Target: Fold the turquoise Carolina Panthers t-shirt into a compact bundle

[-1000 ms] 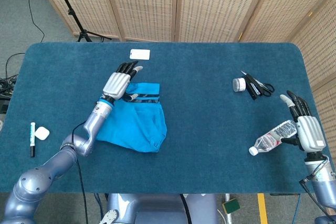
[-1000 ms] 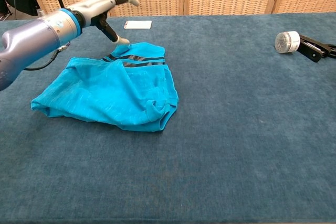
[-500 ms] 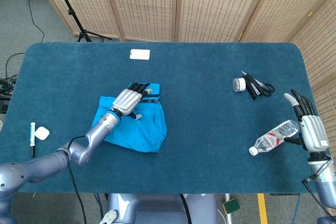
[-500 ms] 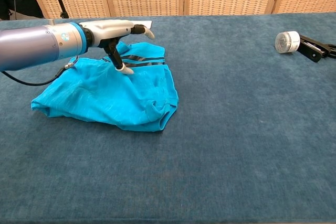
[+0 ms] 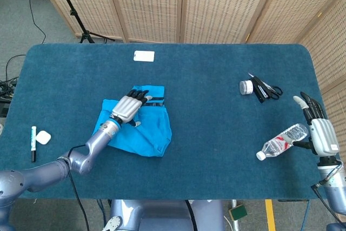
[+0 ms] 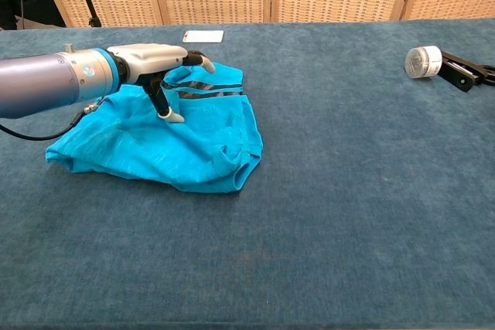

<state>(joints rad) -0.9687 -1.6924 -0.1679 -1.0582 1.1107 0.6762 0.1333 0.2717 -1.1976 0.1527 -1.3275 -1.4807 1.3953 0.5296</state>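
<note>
Settling lower since a moment ago, the left robot hand [image 6: 158, 59] now presses its thumb into the t-shirt [image 6: 166, 141], fingers spread, gripping nothing. The shirt lies bunched on the desk [image 5: 216, 133], only partly folded. The right robot hand [image 5: 319, 131] hovers spread beside a bottle [image 5: 281, 143].

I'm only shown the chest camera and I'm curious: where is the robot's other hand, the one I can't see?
Observer: The right hand is at the table's right edge, holding nothing, fingers extended.
Visitor: Is anything near it?
Observer: A clear plastic bottle lies on its side just beside that hand.
Visitor: And left of the t-shirt, past my picture's edge?
Observer: A marker and a small white object lie near the table's left edge, apart from the left hand on the shirt.
</note>
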